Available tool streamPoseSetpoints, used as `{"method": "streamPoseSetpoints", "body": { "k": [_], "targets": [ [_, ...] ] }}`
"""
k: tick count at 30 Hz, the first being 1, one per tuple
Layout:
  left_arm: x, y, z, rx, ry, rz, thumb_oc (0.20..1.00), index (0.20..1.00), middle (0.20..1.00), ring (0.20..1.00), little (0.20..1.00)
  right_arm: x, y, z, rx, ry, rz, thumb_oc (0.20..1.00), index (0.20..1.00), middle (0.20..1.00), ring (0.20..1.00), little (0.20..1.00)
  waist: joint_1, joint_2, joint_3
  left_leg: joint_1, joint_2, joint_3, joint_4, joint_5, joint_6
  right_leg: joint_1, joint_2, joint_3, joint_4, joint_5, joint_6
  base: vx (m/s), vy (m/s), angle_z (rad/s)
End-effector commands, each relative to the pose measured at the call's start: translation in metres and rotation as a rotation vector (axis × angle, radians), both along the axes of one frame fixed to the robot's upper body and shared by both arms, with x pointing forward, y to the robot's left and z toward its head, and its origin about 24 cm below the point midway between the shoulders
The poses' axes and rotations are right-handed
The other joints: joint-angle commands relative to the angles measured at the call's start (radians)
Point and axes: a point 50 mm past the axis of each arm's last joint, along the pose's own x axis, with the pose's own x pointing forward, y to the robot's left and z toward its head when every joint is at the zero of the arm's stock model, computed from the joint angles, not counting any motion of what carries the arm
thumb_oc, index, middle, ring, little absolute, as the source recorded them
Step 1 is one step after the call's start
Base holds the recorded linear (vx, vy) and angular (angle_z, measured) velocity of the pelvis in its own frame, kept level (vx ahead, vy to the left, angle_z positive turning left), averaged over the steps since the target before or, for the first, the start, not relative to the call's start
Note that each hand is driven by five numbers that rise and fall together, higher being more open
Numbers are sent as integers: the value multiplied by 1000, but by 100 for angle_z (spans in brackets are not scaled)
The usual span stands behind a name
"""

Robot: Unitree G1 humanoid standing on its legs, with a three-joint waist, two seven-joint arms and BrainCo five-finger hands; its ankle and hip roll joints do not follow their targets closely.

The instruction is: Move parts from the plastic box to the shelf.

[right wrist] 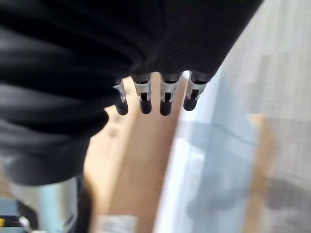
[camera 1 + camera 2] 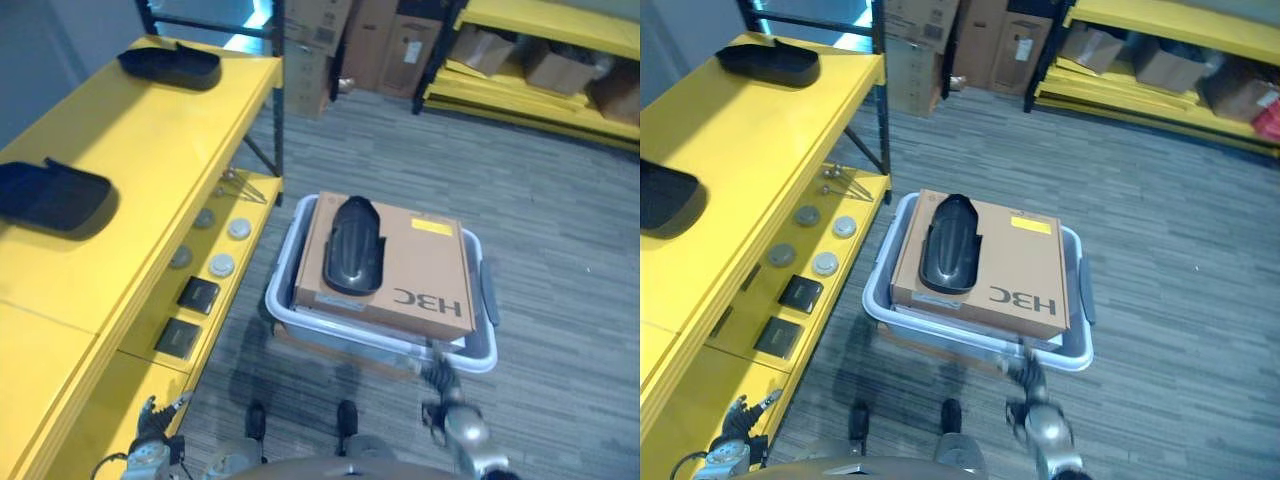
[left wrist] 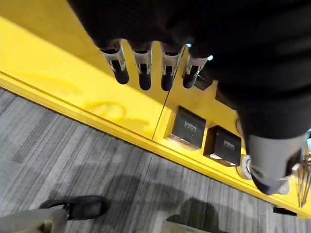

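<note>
While two black moulded plastic parts [image 2: 52, 195] already lie on yellow metal shelf [image 2: 150, 180], third [image 2: 354, 245] remains on cardboard box [image 2: 420, 275] inside grey plastic box [image 2: 480, 352]. Left hand [image 3: 146, 73], right hand [image 1: 155, 94] relaxed, empty.

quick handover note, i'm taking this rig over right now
Left hand: open, holding nothing, low beside the yellow shelf.
Right hand: open, empty, by the near rim of the plastic box.
Two black parts lie on the shelf's top level.
One black part lies on the cardboard box in the plastic box.
Left: pick it up and put it on the shelf.
</note>
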Motion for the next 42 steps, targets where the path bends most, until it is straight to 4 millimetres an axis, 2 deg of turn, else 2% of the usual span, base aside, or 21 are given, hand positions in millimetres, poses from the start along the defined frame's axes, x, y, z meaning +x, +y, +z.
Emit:
{"method": "streamPoseSetpoints", "body": {
  "k": [1, 2, 4, 5, 6, 9, 10, 14, 16, 18, 20, 23, 26, 27, 28, 32, 34, 36, 37, 39, 42],
  "targets": [
    [6, -8, -2, -60, -10, 23, 1000, 1000, 1000, 1000, 1000, 27, -2, 52, -96, -268, 66, 1000, 1000, 1000, 1000, 1000, 0, 15, 22, 12, 27, 28, 57, -73, 18, -11, 28, 10, 21, -7, -5, 115, -92, -19],
    [4, -13, -4, -71, 7, -18, 1000, 1000, 1000, 1000, 1000, 32, 1, 68, -115, -364, 77, 1000, 1000, 1000, 1000, 1000, -3, 14, 23, 10, 28, 35, 63, -76, 19, -12, 30, 15, 20, -8, -8, 78, -66, -30],
    [1, -19, -7, -90, 17, -41, 1000, 1000, 1000, 1000, 1000, 38, 2, 87, -125, -453, 77, 1000, 1000, 1000, 1000, 1000, -5, 14, 26, 5, 28, 40, 68, -79, 19, -15, 33, 20, 18, -9, -10, 52, -47, -22],
    [0, -24, -8, -120, 13, -37, 1000, 1000, 1000, 1000, 1000, 46, 4, 109, -106, -536, 81, 1000, 1000, 1000, 1000, 1000, -8, 15, 35, -1, 27, 47, 71, -82, 20, -21, 34, 28, 16, -9, -10, 41, -31, -4],
    [0, -25, -8, -124, 12, -37, 1000, 1000, 1000, 1000, 1000, 46, 4, 111, -104, -542, 83, 1000, 1000, 1000, 1000, 1000, -8, 16, 36, -2, 27, 48, 71, -83, 20, -22, 35, 29, 16, -9, -10, 26, -15, -4],
    [7, -34, -8, -163, -7, -80, 1000, 1000, 1000, 1000, 1000, 60, 4, 139, -151, -618, 110, 1000, 1000, 1000, 1000, 1000, 0, 25, 66, -26, 22, 47, 72, -79, 21, -40, 34, 34, 13, -6, -12, -24, -15, -6],
    [15, -39, -7, -163, -13, -139, 1000, 1000, 1000, 1000, 1000, 79, 2, 155, -194, -632, 104, 1000, 1000, 1000, 1000, 1000, 17, 30, 93, -57, 17, 37, 80, -76, 21, -59, 30, 30, 11, -2, -13, -73, -57, 3],
    [26, -36, -3, -162, -30, -179, 1000, 1000, 1000, 1000, 1000, 115, 0, 184, -273, -618, 45, 1000, 1000, 1000, 1000, 1000, 55, 32, 137, -104, 16, 7, 93, -69, 16, -85, 24, 16, 9, 3, -16, -49, -73, 7],
    [31, -35, -1, -163, -35, -201, 1000, 1000, 1000, 1000, 1000, 128, -4, 197, -302, -616, 11, 1000, 1000, 1000, 1000, 1000, 68, 34, 152, -123, 14, -3, 97, -66, 14, -94, 22, 8, 8, 4, -17, -54, -53, 16],
    [37, -37, 0, -159, -39, -243, 1000, 1000, 1000, 1000, 1000, 144, -17, 214, -350, -604, -62, 1000, 1000, 1000, 1000, 1000, 95, 47, 174, -150, 10, -23, 98, -55, 8, -108, 15, -7, 5, 5, -19, -73, -26, 25],
    [41, -37, 2, -166, -46, -256, 1000, 1000, 1000, 1000, 1000, 152, -25, 221, -391, -565, -77, 1000, 1000, 1000, 1000, 1000, 109, 57, 187, -162, 6, -34, 97, -51, 5, -115, 10, -19, 5, 4, -18, -41, 6, 23],
    [49, -38, 5, -156, -45, -329, 1000, 1000, 1000, 1000, 1000, 166, -30, 224, -478, -433, -36, 1000, 1000, 1000, 1000, 1000, 128, 72, 200, -174, -1, -51, 92, -42, -1, -125, -1, -38, 5, 2, -18, -38, 23, 19],
    [55, -39, 7, -168, -55, -355, 1000, 1000, 1000, 1000, 1000, 173, -41, 208, -579, -207, -23, 1000, 1000, 1000, 1000, 1000, 143, 82, 206, -178, -1, -57, 88, -37, -6, -127, -11, -53, 5, 3, -17, -20, 23, 17],
    [56, -39, 7, -169, -57, -354, 1000, 1000, 1000, 1000, 1000, 174, -41, 207, -584, -198, -23, 1000, 1000, 1000, 1000, 1000, 143, 83, 207, -178, -1, -57, 87, -37, -7, -127, -12, -54, 5, 3, -17, -27, 21, 7],
    [60, -41, 8, -179, -71, -348, 1000, 1000, 1000, 1000, 1000, 174, -50, 193, -677, -50, -42, 1000, 1000, 1000, 1000, 1000, 152, 88, 209, -180, -1, -58, 85, -34, -8, -126, -16, -65, 7, 1, -18, -20, 17, 8],
    [64, -43, 10, -188, -76, -355, 1000, 1000, 1000, 1000, 1000, 173, -57, 181, -709, 85, -63, 1000, 1000, 1000, 1000, 1000, 162, 94, 212, -183, -1, -62, 85, -30, -11, -123, -19, -79, 11, -2, -21, -12, 14, 6],
    [69, -44, 11, -194, -79, -366, 1000, 1000, 1000, 1000, 1000, 172, -59, 171, -739, 236, -40, 1000, 1000, 1000, 1000, 1000, 172, 101, 218, -184, -1, -67, 80, -25, -12, -121, -21, -89, 13, -4, -24, -27, 18, 10],
    [70, -45, 11, -197, -80, -369, 1000, 1000, 1000, 1000, 1000, 170, -60, 163, -748, 309, -25, 1000, 1000, 1000, 1000, 1000, 176, 105, 222, -184, 0, -69, 76, -22, -13, -120, -21, -93, 13, -5, -25, -32, 10, 12],
    [72, -45, 12, -199, -82, -378, 1000, 1000, 1000, 1000, 1000, 163, -59, 142, -725, 477, 64, 200, 200, 200, 200, 200, 186, 110, 225, -184, -1, -76, 69, -17, -13, -119, -22, -99, 11, -7, -27, -51, 4, 8],
    [74, -45, 13, -202, -87, -377, 1000, 1000, 1000, 1000, 1000, 156, -57, 126, -733, 600, 120, 200, 200, 200, 200, 200, 196, 116, 226, -182, 0, -81, 63, -12, -15, -115, -24, -110, 9, -6, -28, -29, -9, 4],
    [77, -45, 14, -199, -92, -401, 1000, 1000, 1000, 1000, 1000, 149, -57, 113, -728, 653, 107, 200, 200, 200, 200, 200, 208, 119, 220, -177, -1, -91, 59, -10, -16, -106, -27, -123, 6, -7, -29, 0, -6, 1]
  ]
}}
